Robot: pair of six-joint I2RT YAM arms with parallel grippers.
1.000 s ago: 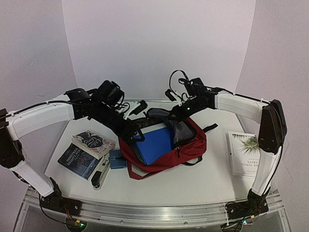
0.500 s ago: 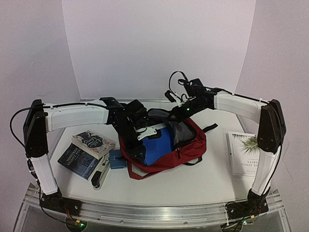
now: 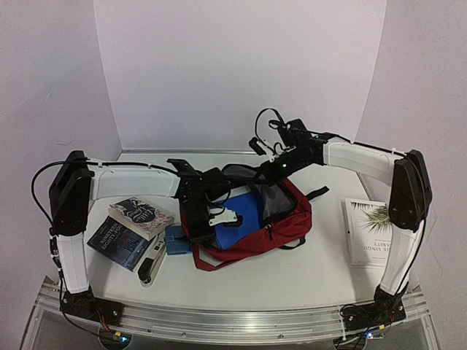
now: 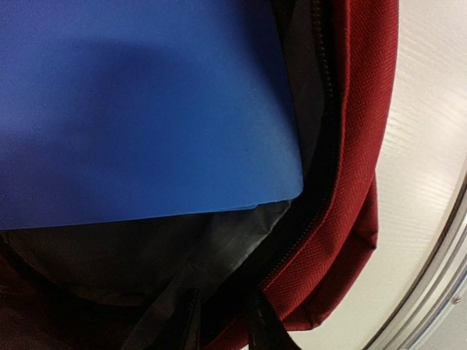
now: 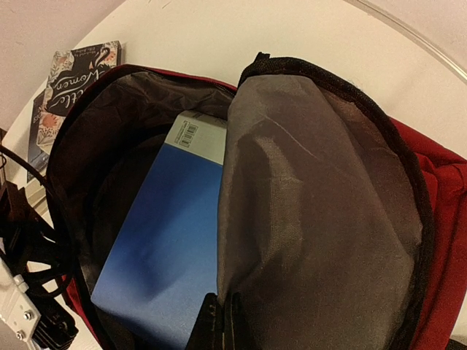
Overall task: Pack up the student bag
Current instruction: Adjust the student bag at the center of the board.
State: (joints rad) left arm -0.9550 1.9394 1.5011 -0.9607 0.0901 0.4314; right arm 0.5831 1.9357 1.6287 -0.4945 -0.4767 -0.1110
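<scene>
The student bag, dark red with grey lining, lies open mid-table with a blue book inside it. My left gripper reaches into the opening at the bag's near-left rim. In the left wrist view its fingertips stand a small way apart, straddling the dark inner rim beside the red wall, below the blue book. My right gripper is shut on the edge of the grey lined flap, holding it up over the blue book.
Two stacked books lie left of the bag, with a small blue case and a black-and-white stapler-like item beside them. A white book with a palm leaf lies at the right. The table's metal rail runs along the front.
My left arm has come down from above the bag into its opening, and its jaws have narrowed. The right arm still holds the flap in the same place.
</scene>
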